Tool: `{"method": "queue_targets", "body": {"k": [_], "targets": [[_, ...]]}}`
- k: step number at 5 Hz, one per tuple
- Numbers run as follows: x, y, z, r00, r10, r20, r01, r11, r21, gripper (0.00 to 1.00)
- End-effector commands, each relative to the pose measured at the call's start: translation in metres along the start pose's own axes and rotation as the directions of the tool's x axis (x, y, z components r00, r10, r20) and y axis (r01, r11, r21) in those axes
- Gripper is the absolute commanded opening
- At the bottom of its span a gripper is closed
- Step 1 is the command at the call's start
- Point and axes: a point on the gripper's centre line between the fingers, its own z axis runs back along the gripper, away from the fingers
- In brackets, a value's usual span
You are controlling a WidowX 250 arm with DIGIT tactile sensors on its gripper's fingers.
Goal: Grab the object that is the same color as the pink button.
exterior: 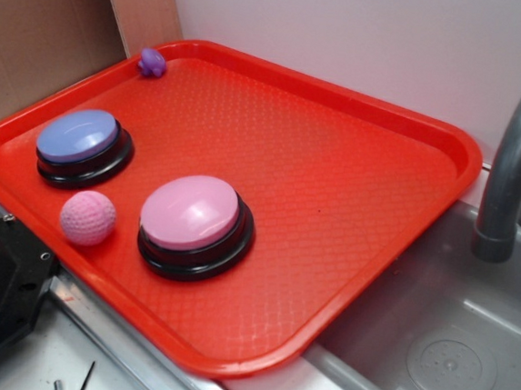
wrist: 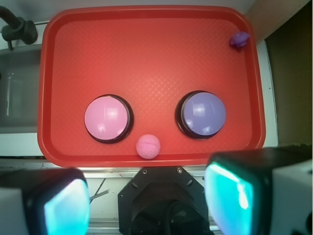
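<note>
In the exterior view a red tray [exterior: 355, 158] lies beside a grey sink [exterior: 438, 357] with its grey tap [exterior: 511, 171]; on the tray the pink ball [exterior: 88, 217], dimpled and knitted-looking, sits near the front rim, just beside the pink button [exterior: 192, 218] and close before the blue-lavender button [exterior: 81, 144], in the gap between their black bases; that pocket leaves it open from above, which suits a descent from overhead; the small purple toy [exterior: 152, 62] rests well apart in the far corner, out of the way; no arm shows here, so nothing holds the ball yet. In the wrist view the camera looks straight down on the tray [wrist: 146, 49]; the pink ball [wrist: 148, 146] lies near the lower rim, between the pink button [wrist: 107, 119] and the blue-lavender button [wrist: 201, 114] and slightly nearer the former; the purple toy [wrist: 239, 40] is at the top right corner; the gripper [wrist: 151, 196] hangs high with its two fingers [wrist: 58, 205] spread wide apart and empty, the ball lying just ahead of the gap between them, so the approach looks barely begun.
</note>
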Motion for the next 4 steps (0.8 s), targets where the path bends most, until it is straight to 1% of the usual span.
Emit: {"method": "queue_targets", "body": {"k": [1, 2, 3, 4], "targets": [[0.0, 0.0, 0.0, 1.0, 0.0, 0.0, 0.0, 1.0, 0.0, 1.0], [-0.001, 0.0, -0.016, 0.998, -0.048, 0.046, 0.049, 0.999, -0.003, 1.0], [-0.001, 0.003, -0.036, 0.987, -0.115, 0.113, 0.113, 0.993, 0.022, 1.0], [0.0, 0.0, -0.052, 0.967, -0.177, 0.182, 0.181, 0.983, -0.004, 1.0]]}}
